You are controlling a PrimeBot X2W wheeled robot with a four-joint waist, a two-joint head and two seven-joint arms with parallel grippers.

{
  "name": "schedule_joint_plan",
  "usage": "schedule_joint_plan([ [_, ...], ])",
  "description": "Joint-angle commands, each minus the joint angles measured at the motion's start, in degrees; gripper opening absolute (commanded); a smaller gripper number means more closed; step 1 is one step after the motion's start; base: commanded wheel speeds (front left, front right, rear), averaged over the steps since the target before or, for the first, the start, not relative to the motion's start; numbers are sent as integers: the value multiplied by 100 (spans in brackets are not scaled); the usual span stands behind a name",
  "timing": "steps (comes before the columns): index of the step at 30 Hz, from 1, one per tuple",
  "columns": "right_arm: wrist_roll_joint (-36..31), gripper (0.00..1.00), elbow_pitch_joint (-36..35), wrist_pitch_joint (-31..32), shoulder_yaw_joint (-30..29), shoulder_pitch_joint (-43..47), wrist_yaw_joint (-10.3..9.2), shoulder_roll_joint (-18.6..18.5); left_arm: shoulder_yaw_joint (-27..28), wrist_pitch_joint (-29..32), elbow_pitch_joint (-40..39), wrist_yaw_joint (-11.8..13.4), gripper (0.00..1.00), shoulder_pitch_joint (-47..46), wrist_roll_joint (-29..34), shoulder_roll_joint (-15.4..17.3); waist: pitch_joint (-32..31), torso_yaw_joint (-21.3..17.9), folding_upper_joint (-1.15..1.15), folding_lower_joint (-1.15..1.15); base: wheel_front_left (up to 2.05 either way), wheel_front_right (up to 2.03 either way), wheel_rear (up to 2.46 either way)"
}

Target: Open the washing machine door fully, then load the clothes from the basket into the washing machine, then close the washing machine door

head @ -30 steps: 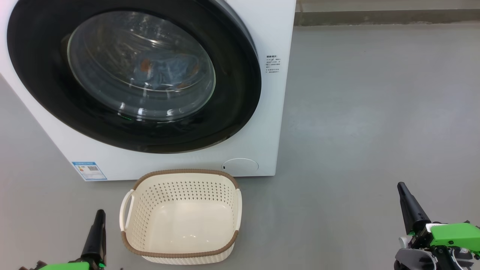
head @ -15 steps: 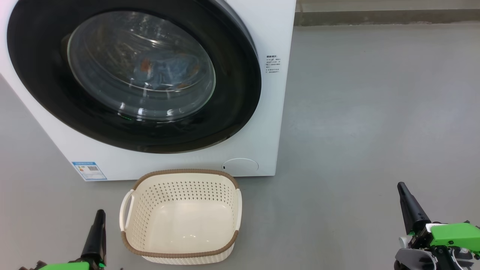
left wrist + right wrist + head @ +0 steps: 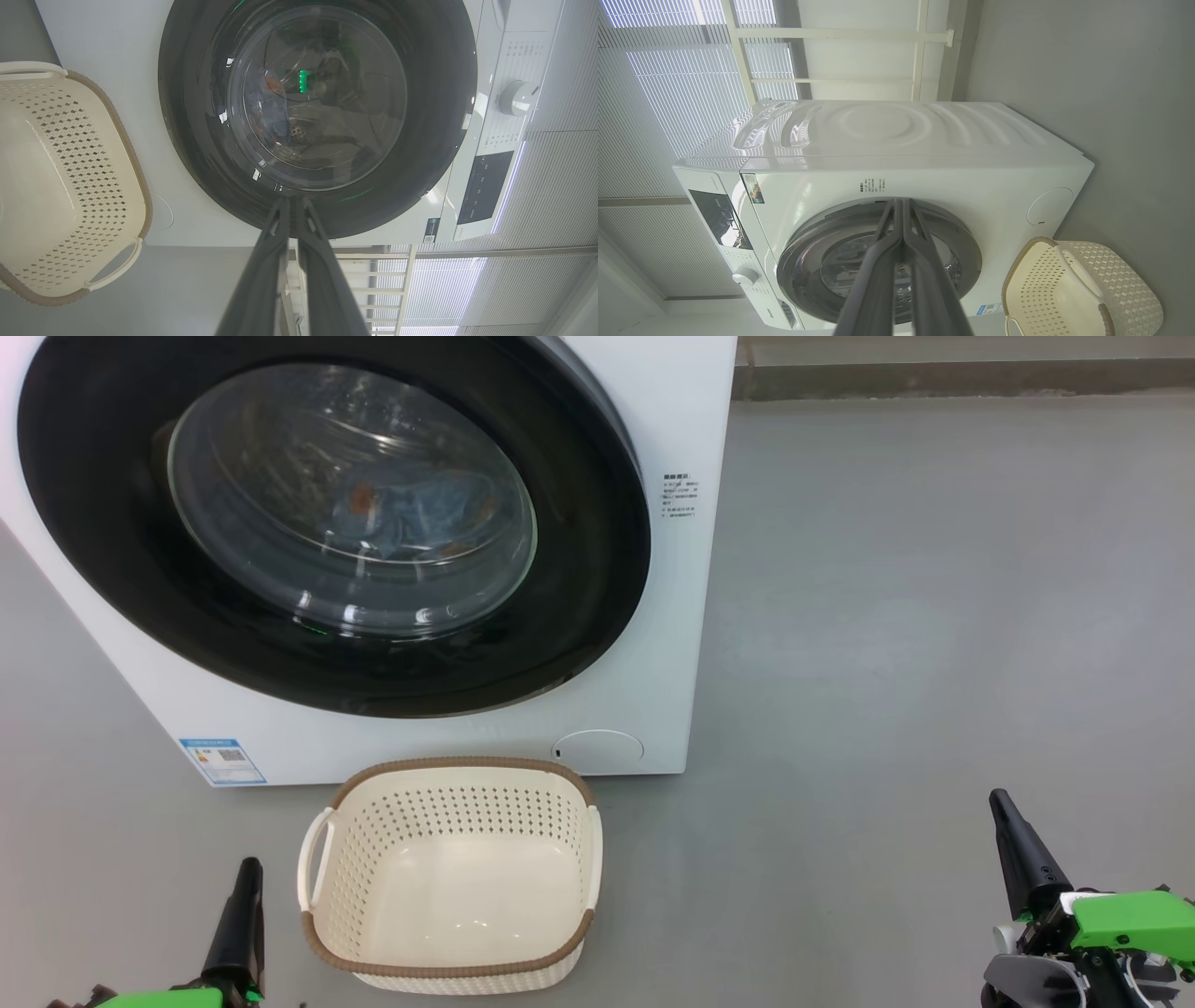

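White washing machine [image 3: 677, 653], its round black door [image 3: 588, 579] shut, blue clothes [image 3: 411, 513] lying inside behind the glass [image 3: 271, 448]. A cream basket [image 3: 448, 767] sits on the floor [image 3: 934, 616] just before the machine. The left tool [image 3: 248, 873] and right tool [image 3: 1004, 807] (both pinched closed, holding nothing) hover before the machine, apart from it.

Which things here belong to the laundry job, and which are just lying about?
Job in hand:
washing machine
door, shut
clothes, behind the door glass
basket, empty
left claw and right claw, both shut

Just there:
blue label
round flap
control dial
window blinds
floor
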Motion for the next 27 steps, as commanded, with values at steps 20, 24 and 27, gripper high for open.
schedule_joint_plan([
  [20, -24, 0, -142, 27, 104, -299, 11, -65, 153, 34, -182, 2, 0, -247, -47, 52, 0, 0, 0, 0, 0, 0, 0],
  [24, -24, 0, -142, 27, 104, -299, 11, -65, 153, 34, -182, 2, 0, -247, -47, 52, 0, 0, 0, 0, 0, 0, 0],
  [27, -25, 0, -142, 27, 104, -299, 11, -65, 153, 34, -182, 2, 0, -247, -47, 52, 0, 0, 0, 0, 0, 0, 0],
])
